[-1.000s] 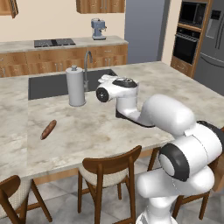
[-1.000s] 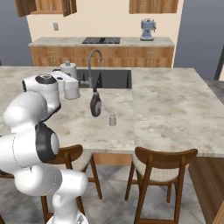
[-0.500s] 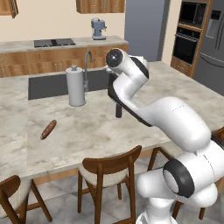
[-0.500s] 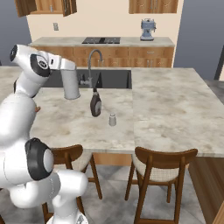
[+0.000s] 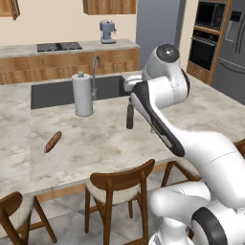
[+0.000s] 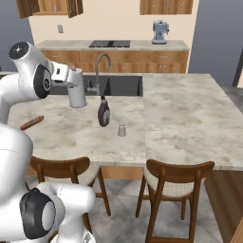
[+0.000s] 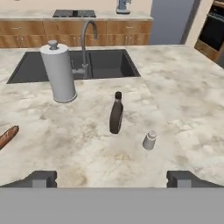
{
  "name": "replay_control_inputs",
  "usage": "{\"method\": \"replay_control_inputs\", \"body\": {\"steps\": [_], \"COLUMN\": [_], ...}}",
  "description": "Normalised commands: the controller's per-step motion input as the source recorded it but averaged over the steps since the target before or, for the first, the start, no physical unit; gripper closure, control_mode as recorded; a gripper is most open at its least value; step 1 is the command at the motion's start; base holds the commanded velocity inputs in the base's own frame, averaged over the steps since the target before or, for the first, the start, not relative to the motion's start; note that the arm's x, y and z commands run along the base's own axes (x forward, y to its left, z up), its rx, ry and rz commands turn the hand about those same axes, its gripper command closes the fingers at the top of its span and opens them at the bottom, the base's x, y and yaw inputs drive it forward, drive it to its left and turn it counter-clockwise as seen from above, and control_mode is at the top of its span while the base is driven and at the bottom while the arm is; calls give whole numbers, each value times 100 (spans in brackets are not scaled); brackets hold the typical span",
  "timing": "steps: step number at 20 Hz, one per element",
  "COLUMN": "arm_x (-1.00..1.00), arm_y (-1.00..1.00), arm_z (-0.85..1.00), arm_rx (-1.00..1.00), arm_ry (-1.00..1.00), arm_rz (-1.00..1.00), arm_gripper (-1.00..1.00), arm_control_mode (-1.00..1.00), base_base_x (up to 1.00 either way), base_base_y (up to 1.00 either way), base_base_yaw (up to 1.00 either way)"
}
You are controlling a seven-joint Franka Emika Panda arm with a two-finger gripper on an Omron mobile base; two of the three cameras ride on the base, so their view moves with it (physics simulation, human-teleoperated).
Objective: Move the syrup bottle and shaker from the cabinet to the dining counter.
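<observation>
My jaws stand wide apart, tips at the two lower corners of the hand view, holding nothing and touching nothing; they hang above the bench (image 7: 183,87), well back from the things on it.

Syrup bottle (image 7: 116,113) upright on the bench, in front of the sink (image 7: 109,63), apart from its front rim. Shaker (image 7: 149,140) upright, just beside the bottle on the side toward the bare marble, not touching it. In the right base view the bottle (image 6: 103,112) and the shaker (image 6: 122,129) stand between the faucet (image 6: 100,71) and the bench's near edge.

Paper-towel roll (image 7: 58,73) upright at the sink's front rim, near the faucet base. A brown sausage-like piece (image 7: 6,136) lies flat, well apart from the bottle.

Wide bare marble beyond the shaker. Stools (image 6: 176,182) tucked under the near edge. Cabinet (image 6: 47,5) doors show up on the far wall.
</observation>
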Motion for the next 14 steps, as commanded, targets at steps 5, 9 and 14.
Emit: {"method": "replay_control_inputs", "body": {"steps": [5,9,14], "arm_x": [-42,-69,-13], "arm_y": [0,3,3], "arm_z": [-21,-9,0], "arm_rx": [16,0,0], "arm_ry": [9,0,0], "arm_rz": [27,5,0], "arm_gripper": [-100,-100,-100], "arm_control_mode": [-100,-100,100], "base_base_x": [0,0,-71], "base_base_y": [0,0,36], "base_base_yaw": [0,0,0]}}
